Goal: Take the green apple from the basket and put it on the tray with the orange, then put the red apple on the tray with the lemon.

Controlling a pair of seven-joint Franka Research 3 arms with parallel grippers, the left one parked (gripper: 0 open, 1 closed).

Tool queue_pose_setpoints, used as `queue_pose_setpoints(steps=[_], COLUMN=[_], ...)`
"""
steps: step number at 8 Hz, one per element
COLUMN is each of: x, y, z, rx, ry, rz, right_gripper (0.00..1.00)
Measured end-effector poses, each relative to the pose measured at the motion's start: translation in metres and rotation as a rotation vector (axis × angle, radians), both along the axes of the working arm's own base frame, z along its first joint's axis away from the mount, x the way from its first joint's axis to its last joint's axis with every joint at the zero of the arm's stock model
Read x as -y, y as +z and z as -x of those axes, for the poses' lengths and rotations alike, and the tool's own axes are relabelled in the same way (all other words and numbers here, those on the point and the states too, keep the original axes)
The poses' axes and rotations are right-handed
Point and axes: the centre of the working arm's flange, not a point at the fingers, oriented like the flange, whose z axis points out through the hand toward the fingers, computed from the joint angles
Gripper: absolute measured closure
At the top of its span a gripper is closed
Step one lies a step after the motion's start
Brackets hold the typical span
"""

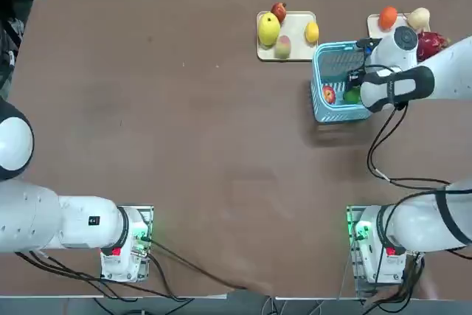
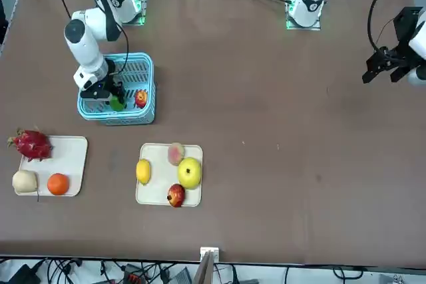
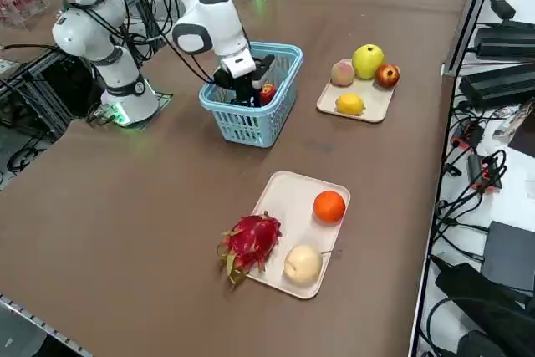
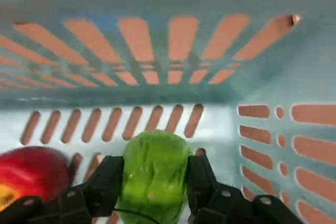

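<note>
The right hand (image 4: 155,187) is closed on the green apple (image 4: 155,174) inside the blue basket (image 1: 318,97). Caution: lifting at a slant could knock the adjacent red apple (image 4: 37,174) or catch the slotted wall. The orange's tray (image 3: 284,198) also carries a dragon fruit (image 3: 252,242) and a pale pear (image 3: 303,264).

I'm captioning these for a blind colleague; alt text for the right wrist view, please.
The right gripper grips a green apple between its two fingers inside a light blue slotted basket; a red apple with a yellowish patch lies beside it.
</note>
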Motion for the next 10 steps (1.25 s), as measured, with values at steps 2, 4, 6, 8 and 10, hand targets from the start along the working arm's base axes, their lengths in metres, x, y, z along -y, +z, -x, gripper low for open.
queue_pose_setpoints(steps=[2, 4, 6, 8, 10], x=[-0.008, -0.001, 0.008, 0.029, 0.077], y=[0.038, 0.104, 0.184, 0.24, 0.248], z=[-0.003, -0.01, -0.03, -0.057, -0.093], rx=[-0.037, -0.087, -0.151, -0.165, -0.166], ry=[-0.031, -0.062, -0.106, -0.134, -0.127], rz=[0.013, 0.041, 0.074, 0.073, 0.068], right_gripper=[0.33, 0.33, 0.33, 0.33, 0.33])
